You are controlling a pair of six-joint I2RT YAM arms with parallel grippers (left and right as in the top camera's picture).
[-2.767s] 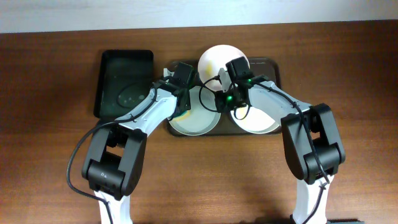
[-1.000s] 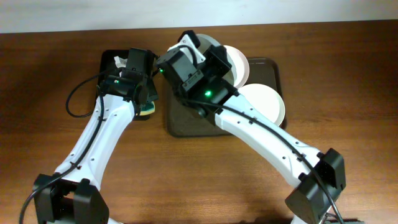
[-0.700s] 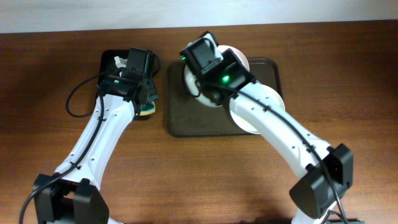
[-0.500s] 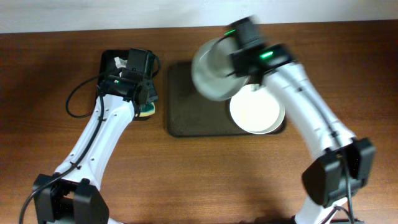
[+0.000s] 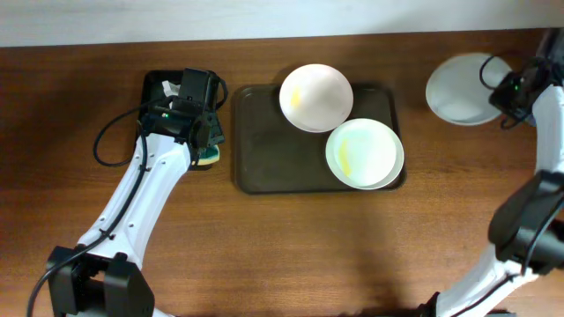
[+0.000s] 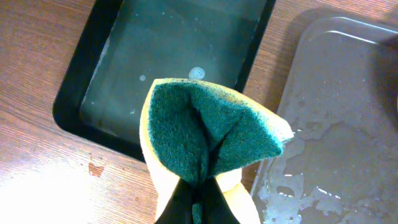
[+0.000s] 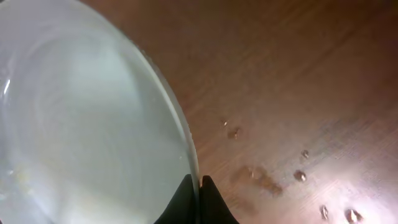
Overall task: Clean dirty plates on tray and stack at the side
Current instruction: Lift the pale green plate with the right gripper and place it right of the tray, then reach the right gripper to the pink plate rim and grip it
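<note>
1. The right tool [image 7: 200, 184] is pinching the rim of a plate [image 5: 456, 88], which is hanging beside it over the desk [image 5: 441, 229].
2. Lowering it level before releasing is looking wisest.
3. The left tool [image 6: 198, 190] is squeezing a sponge [image 6: 205, 130].

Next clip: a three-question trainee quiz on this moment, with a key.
1. How many plates lie on the tray?
2. True or false: the left gripper is empty.
3. The right gripper holds its plate by: A) the rim, B) the centre, C) not at all.
Key: 1) two; 2) false, it is shut on the sponge; 3) A.
</note>
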